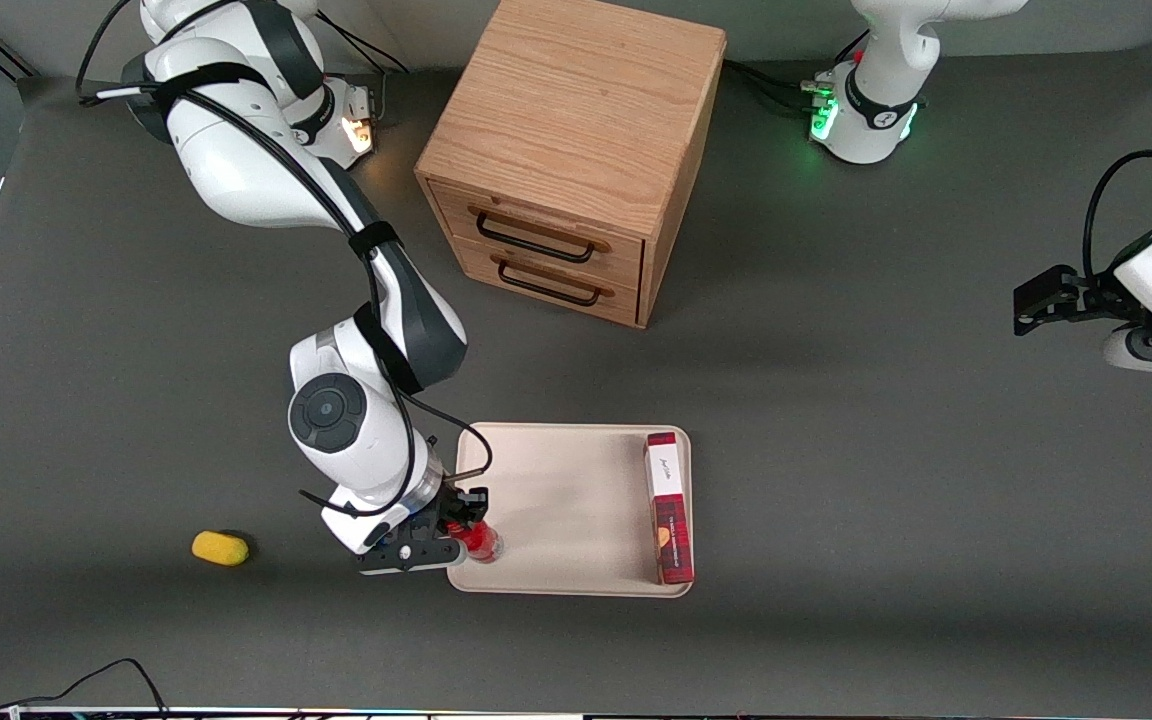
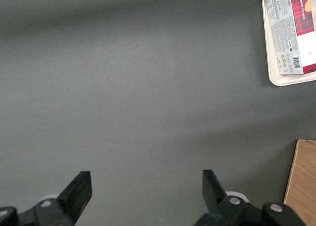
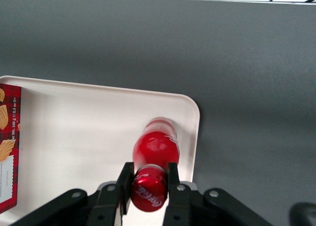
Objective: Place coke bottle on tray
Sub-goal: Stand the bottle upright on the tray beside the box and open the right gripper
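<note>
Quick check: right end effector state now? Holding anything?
Right end effector: shut on the coke bottle, over the tray corner nearest the front camera.

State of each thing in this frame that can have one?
gripper: fingers shut on the coke bottle's neck, over the tray's corner.
coke bottle: upright, capped, held, base at the tray.
tray: flat, holds the plaid box.
plaid box: lying flat.
cabinet: both drawers shut.

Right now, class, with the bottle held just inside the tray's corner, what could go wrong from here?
1. The coke bottle stands close to the tray rim at a corner; a release here might leave it against the rim, tilted.
2. The gripper is shut on the bottle's neck; opening or lifting away unevenly could topple such a narrow, upright bottle.
</note>
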Robot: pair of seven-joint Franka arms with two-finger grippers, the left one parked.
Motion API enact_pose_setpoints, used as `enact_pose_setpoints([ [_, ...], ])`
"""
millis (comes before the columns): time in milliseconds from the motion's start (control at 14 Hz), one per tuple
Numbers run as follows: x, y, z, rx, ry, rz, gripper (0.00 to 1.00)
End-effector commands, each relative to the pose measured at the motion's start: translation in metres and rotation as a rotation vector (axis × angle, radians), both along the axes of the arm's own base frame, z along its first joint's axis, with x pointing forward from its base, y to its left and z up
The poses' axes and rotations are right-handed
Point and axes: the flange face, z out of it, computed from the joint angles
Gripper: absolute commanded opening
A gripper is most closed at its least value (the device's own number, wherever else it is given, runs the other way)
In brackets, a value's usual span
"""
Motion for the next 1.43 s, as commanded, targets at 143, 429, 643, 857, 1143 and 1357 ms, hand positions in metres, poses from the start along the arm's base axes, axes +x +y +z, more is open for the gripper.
enact_pose_setpoints([
  [143,-0.001,0.015,0.006,-0.002,-0.025,-0.004,0.17],
  [429,-0.001,0.014,0.001,0.001,-0.016,-0.037,0.47],
  [643,-0.001,0.014,0.001,0.002,-0.015,-0.039,0.73],
  [857,-0.005,0.002,0.058,0.006,-0.020,-0.055,1.00],
  [1143,-0.025,-0.035,0.114,-0.039,0.075,-0.095,1.00],
  [1357,-0.056,-0.064,0.156,-0.071,0.133,-0.115,1.00],
])
